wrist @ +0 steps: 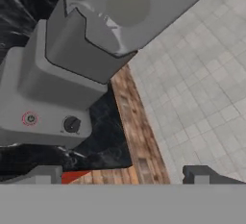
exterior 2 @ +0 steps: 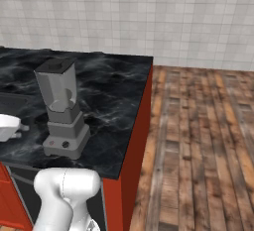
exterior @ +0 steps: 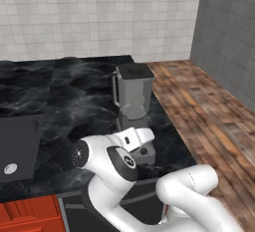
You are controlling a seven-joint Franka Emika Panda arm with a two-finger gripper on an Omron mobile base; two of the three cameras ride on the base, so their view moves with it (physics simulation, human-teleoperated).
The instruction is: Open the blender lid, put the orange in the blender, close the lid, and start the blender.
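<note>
The grey blender stands on the black marble counter near its right edge, with its handle on the left. The dark blender lid lies flat on the jar's rim, also visible in the right base view. My white hand hovers low, just in front of the blender's base. In the hand view my gripper is open with nothing between its tips, close to the base's red button and black knob. The orange shows faintly inside the jar.
A dark sink basin sits at the counter's left. The counter ends just right of the blender at a red cabinet side, beyond which lies wooden floor. A tiled wall runs behind.
</note>
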